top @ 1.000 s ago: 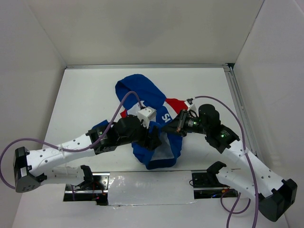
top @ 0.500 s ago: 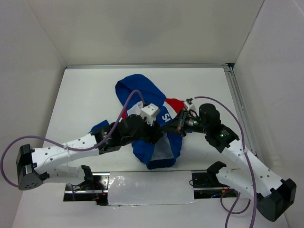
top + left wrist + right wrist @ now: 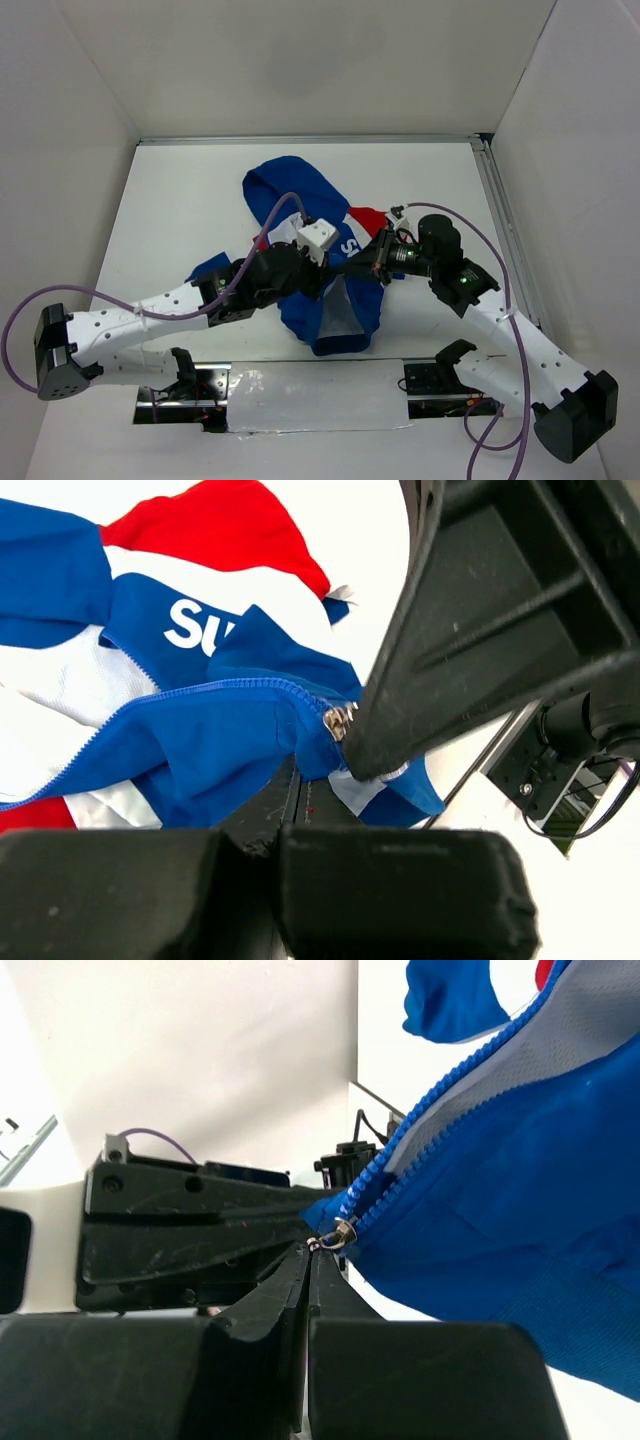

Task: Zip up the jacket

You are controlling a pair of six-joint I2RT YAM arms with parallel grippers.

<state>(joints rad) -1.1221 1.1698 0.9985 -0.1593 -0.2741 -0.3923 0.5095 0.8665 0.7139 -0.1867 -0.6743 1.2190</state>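
The jacket [image 3: 300, 190] lies crumpled in the middle of the table, blue with red and white panels and its front part open. In the left wrist view my left gripper [image 3: 297, 775] is shut on the blue fabric of the jacket [image 3: 200, 740], just below the metal zipper slider [image 3: 338, 722]. In the top view the left gripper [image 3: 335, 272] meets my right gripper [image 3: 372, 262] at the jacket's lower front. The right gripper [image 3: 312, 1252] is shut on the small metal zipper pull [image 3: 338, 1232] at the bottom of the blue zipper teeth.
A metal rail [image 3: 505, 230] runs along the table's right edge. White walls close the back and both sides. A strip of silver tape [image 3: 310, 395] lies between the arm bases at the near edge. Purple cables loop over both arms.
My left gripper has moved away from the near edge towards the zipper's lower end and closed on the blue fabric there. The right gripper has stayed shut in nearly the same place.
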